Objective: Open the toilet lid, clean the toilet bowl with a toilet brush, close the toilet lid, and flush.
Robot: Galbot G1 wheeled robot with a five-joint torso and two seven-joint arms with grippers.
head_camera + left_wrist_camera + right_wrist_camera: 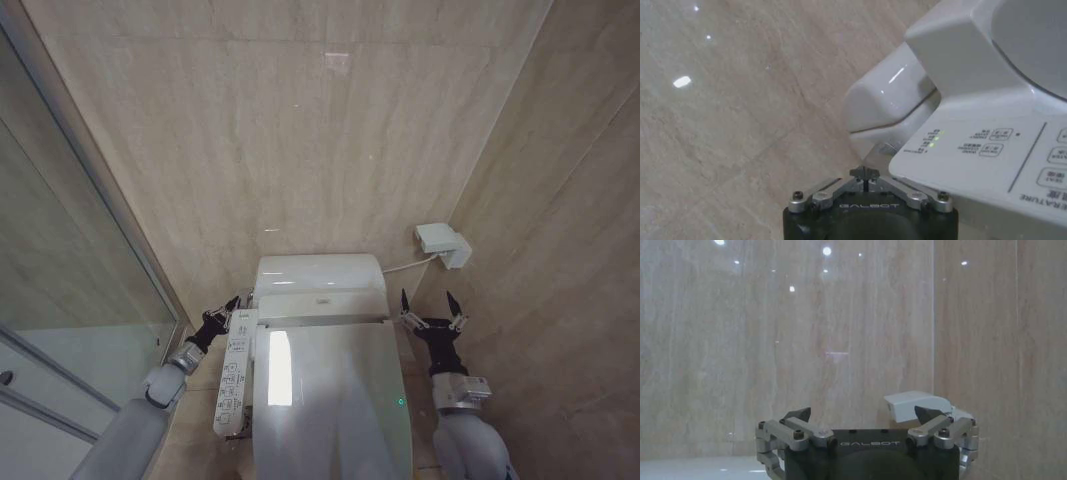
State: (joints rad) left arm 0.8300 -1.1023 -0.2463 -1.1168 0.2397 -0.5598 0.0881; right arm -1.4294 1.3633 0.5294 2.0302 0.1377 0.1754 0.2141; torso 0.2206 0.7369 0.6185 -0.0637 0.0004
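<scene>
The toilet lid (330, 390) lies shut over the toilet bowl, whose inside is hidden. The toilet brush is out of view. My left gripper (228, 308) is at the toilet's left side, by the far end of the side control panel (233, 375). In the left wrist view its fingertips (865, 172) are closed together just short of a small chrome part (887, 147) under the panel (993, 150), beside the white ceramic body (880, 105). My right gripper (427, 300) hangs open to the right of the toilet, near the tank (320, 277), with nothing between its fingers (800, 415).
A white box (443, 243) with a cable is mounted on the right wall just beyond the right gripper, also seen from the right wrist (917, 402). A glass shower partition (70, 280) stands on the left. Beige tiled walls close in behind and to the right.
</scene>
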